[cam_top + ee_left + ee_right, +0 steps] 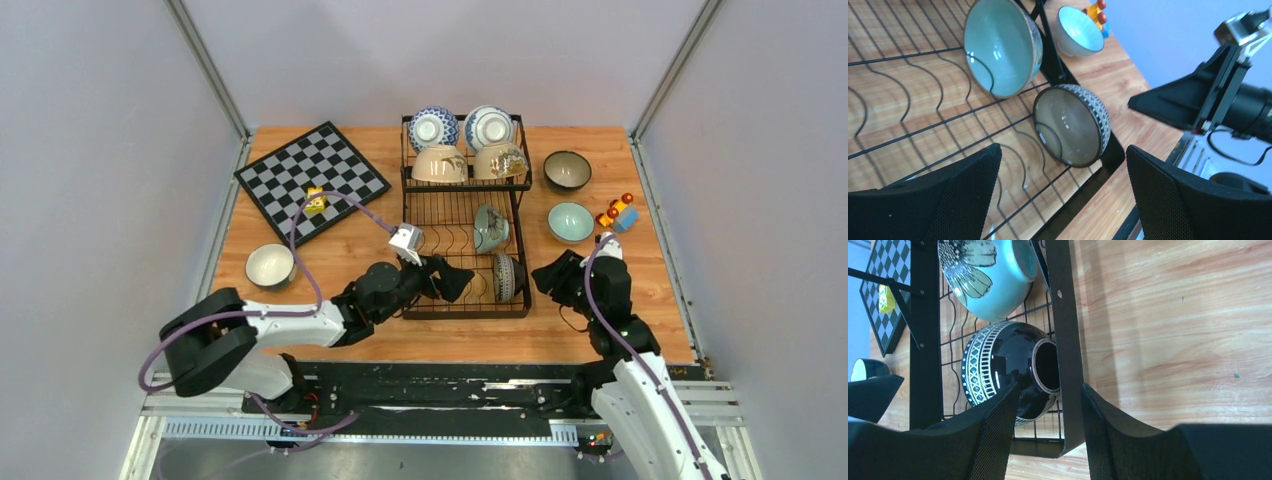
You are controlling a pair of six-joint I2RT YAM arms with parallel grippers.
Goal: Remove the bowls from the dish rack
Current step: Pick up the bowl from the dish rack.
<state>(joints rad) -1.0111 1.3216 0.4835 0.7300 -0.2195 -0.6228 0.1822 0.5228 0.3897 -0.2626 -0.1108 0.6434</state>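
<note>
The left gripper (1063, 152) is held wide open, empty, a dark bowl (1068, 125) just ahead in the rack (1050, 55); the right gripper (1049, 387) is half opened, seemingly empty. The wooden table (1173, 340) is enclosed by grey walls (450, 50).

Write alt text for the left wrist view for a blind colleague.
The open left tool hangs over the dish rack, pointed at a dark bowl with a white-patterned rim standing on edge. A pale teal bowl stands on edge behind it, and another teal bowl sits upright on the table beyond.

No readable text, labels, numbers on bowls (433, 128), dish rack (466, 187), chessboard (290, 172).
</note>
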